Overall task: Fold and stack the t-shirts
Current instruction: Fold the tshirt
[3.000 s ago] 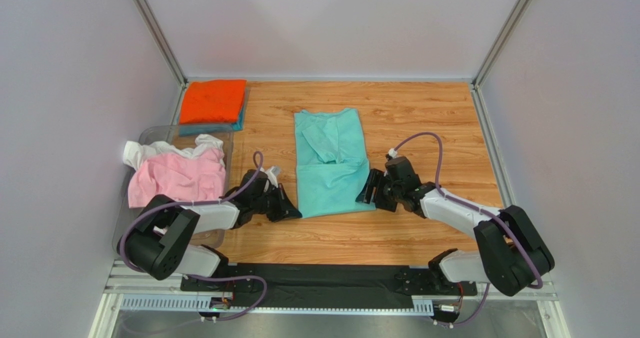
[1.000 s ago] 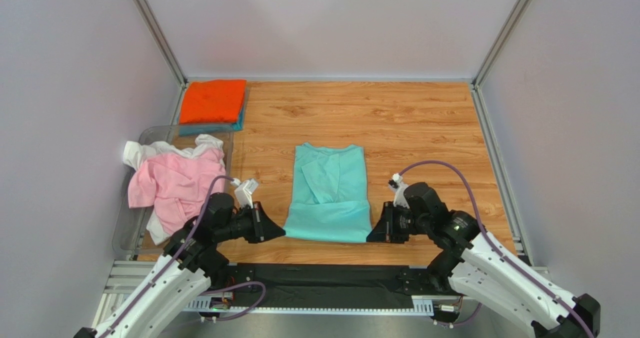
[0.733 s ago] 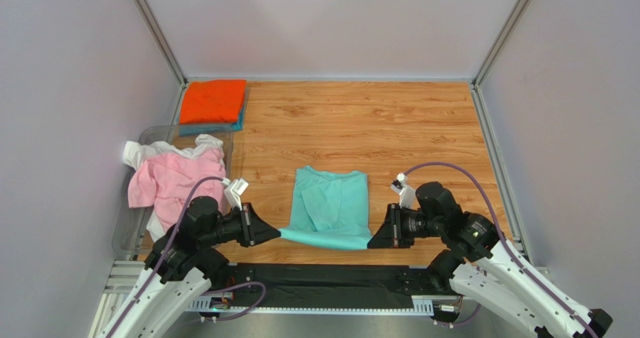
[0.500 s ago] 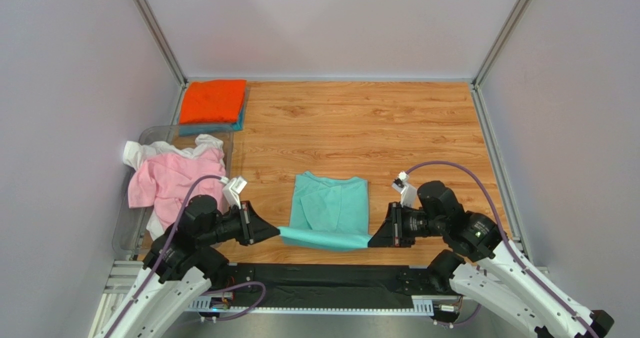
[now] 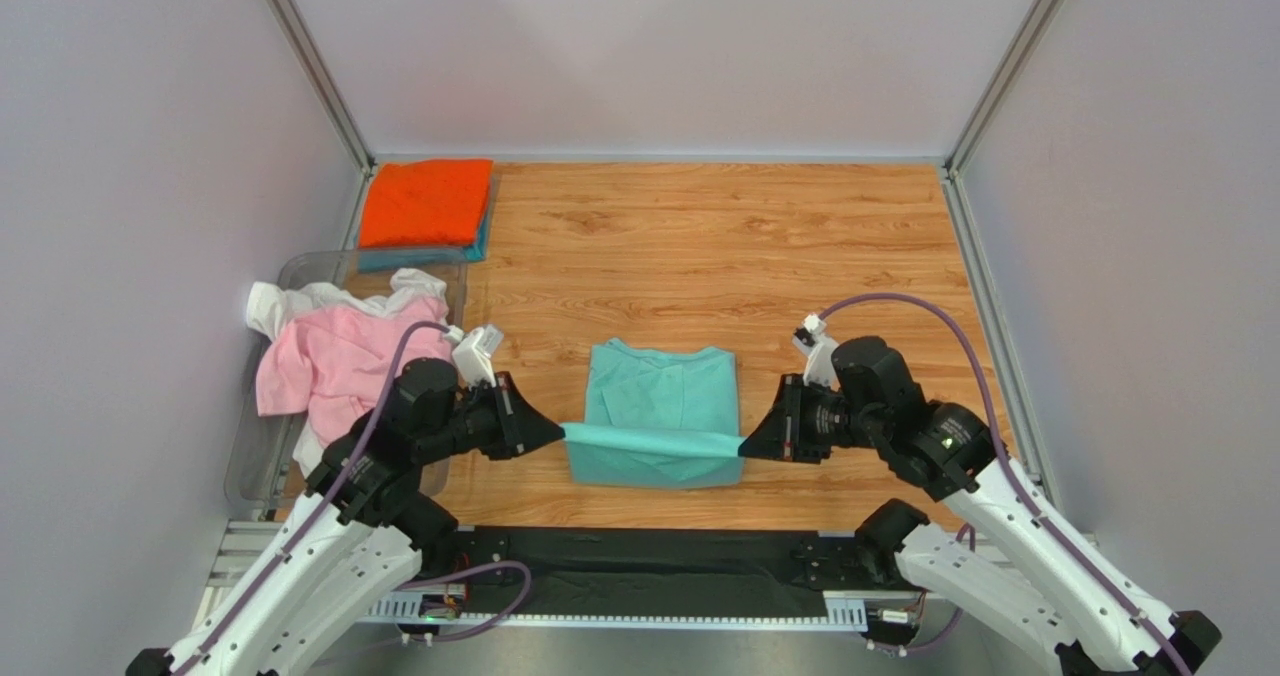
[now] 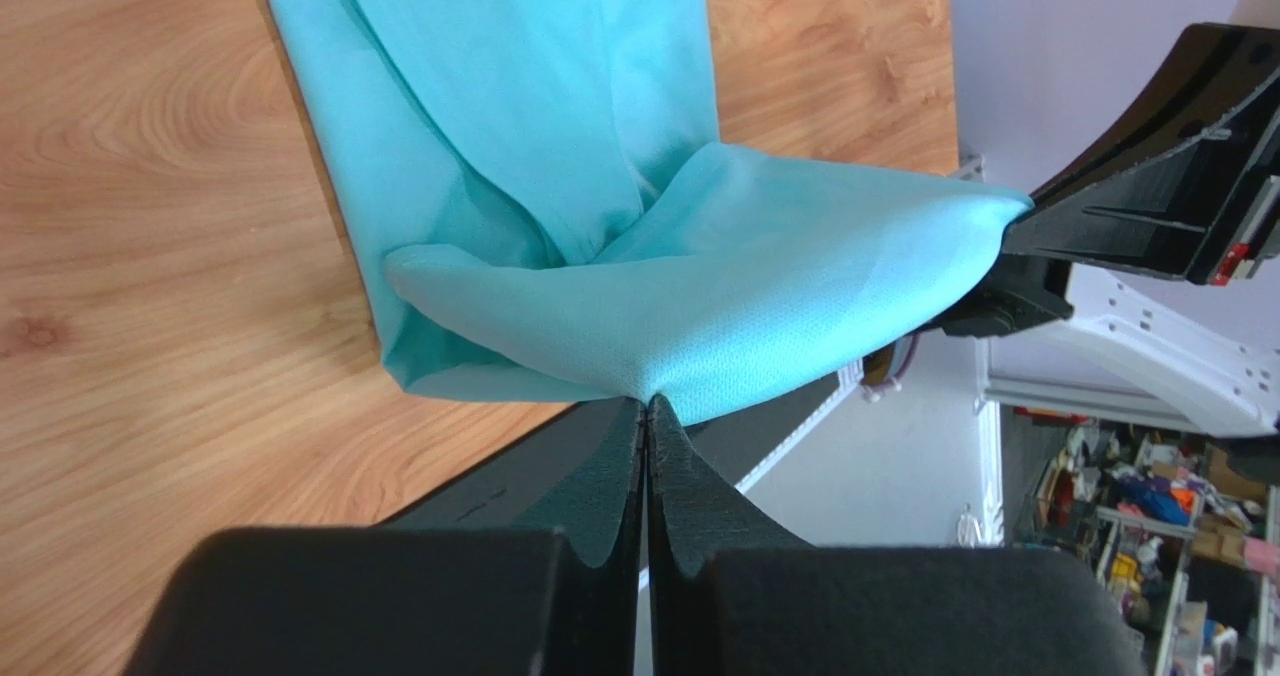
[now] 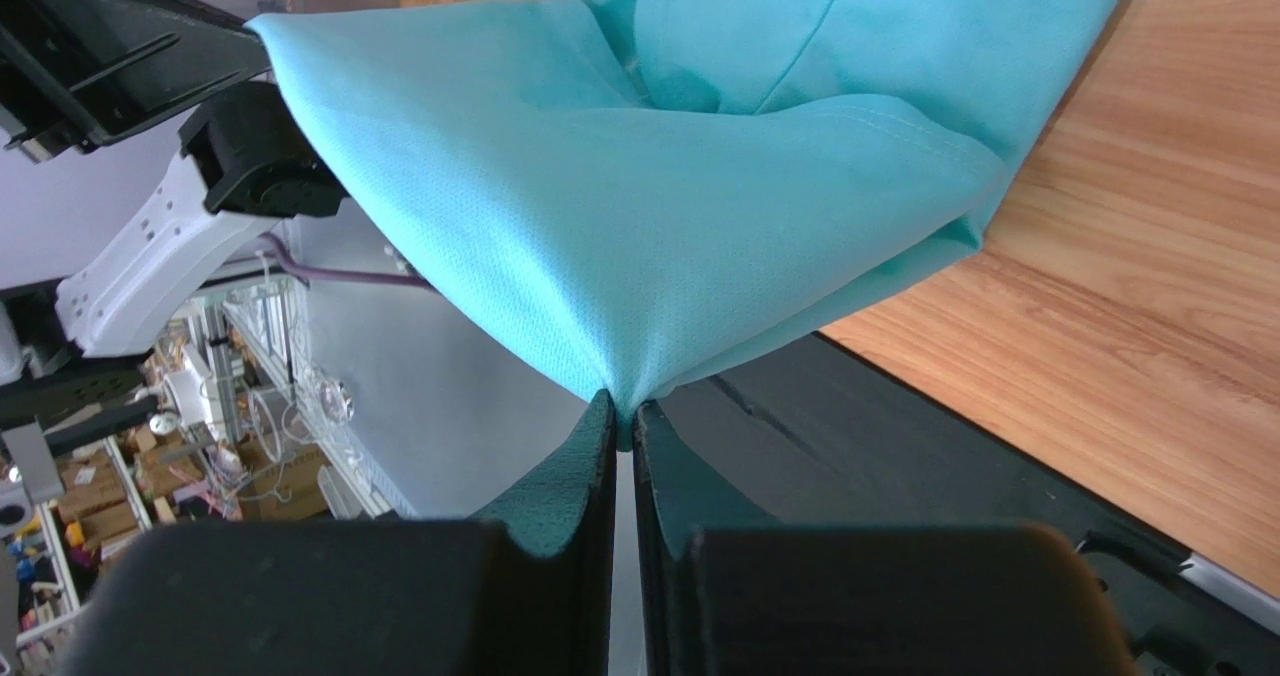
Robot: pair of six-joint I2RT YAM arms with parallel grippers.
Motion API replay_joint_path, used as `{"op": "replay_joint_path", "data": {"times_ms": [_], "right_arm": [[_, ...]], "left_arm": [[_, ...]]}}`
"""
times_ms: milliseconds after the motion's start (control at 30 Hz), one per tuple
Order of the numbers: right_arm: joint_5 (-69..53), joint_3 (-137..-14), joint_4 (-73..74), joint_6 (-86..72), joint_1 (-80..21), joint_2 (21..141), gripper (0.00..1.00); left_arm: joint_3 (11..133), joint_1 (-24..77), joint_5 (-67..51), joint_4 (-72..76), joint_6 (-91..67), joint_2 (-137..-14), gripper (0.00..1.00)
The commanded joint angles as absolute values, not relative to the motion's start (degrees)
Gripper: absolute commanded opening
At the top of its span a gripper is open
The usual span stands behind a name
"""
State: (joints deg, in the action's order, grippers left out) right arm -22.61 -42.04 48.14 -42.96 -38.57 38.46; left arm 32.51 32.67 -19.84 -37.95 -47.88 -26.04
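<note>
The mint-green t-shirt [image 5: 661, 391] lies on the wooden table near its front edge, its near hem lifted into a taut band [image 5: 654, 442] between both grippers. My left gripper [image 5: 559, 435] is shut on the hem's left corner [image 6: 661, 384]. My right gripper [image 5: 744, 444] is shut on the right corner [image 7: 609, 376]. The raised hem hangs over the shirt's near part, and the collar end rests flat on the wood. A folded orange t-shirt [image 5: 427, 201] lies on a teal-blue one [image 5: 484, 240] at the back left. A pink t-shirt [image 5: 340, 361] and a white one [image 5: 286, 307] lie crumpled in the bin.
A clear plastic bin [image 5: 308, 267] stands at the left edge of the table. A black mat [image 5: 646, 556] runs along the front edge between the arm bases. Grey walls close in the table on three sides.
Both grippers have raised the mint-green shirt's near hem off the table and carried it away from the front edge, over the shirt. The whole shirt slid towards the front edge before that.
</note>
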Motion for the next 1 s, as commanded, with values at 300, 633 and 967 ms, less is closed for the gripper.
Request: {"op": "replay_joint_path", "data": {"times_ms": [300,633,967], "right_arm": [[-24.6,-42.3,41.8,-38.1,-28.0,41.4,0.06],[-27.1,-38.8,33.8,-39.4,-20.7,43.5,0.05],[-28.3,-39.0,25.4,-39.1,-15.3,52.9,0.05]], "left_arm": [[39.2,32.8,-11.4,-27.9,-44.5,-37.3,0.0],[43.2,32.8,-13.1,-20.9,-40.5,-49.8,0.0],[49.4,32.2,-11.9,-17.0,-36.7,-64.0,0.0]]}}
